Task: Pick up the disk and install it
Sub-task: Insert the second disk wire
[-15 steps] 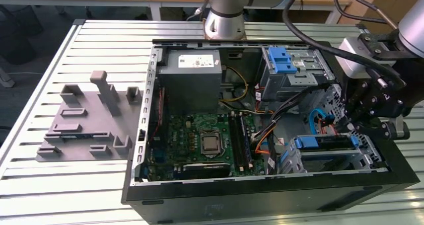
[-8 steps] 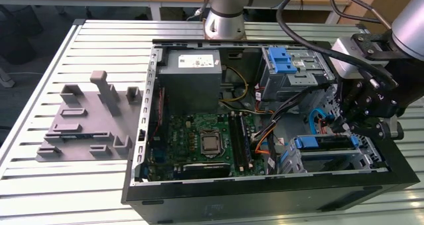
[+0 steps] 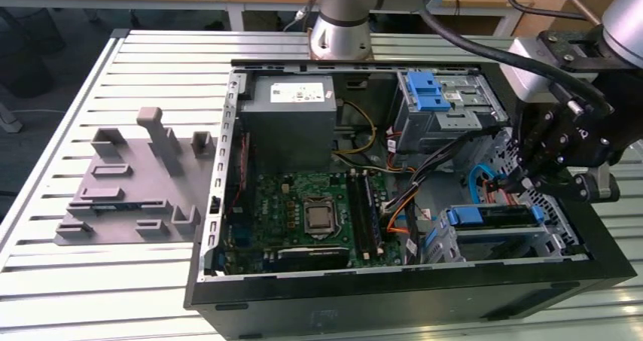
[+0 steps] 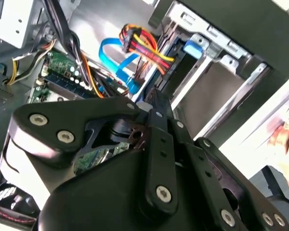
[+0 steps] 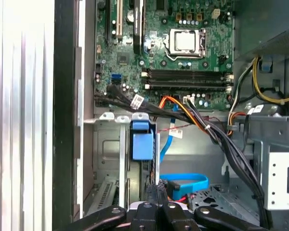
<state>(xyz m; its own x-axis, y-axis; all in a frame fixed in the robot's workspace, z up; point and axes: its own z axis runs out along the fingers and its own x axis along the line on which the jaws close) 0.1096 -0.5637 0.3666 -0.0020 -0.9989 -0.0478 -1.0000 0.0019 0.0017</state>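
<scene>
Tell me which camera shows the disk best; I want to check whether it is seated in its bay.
The exterior view: the disk stands on edge in the lower bay, its blue frame and long side visible, with the gripper just above it. The first wrist view shows its blue end edge-on between bay walls. The second wrist view gives a blue corner.

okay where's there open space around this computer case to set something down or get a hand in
Free: the slatted table beyond the grey fixture, toward the exterior view's left. Inside the case, the motherboard is fairly open. Crowded: the corner by the drive bay, where cables and the gripper sit close above the disk.
</scene>
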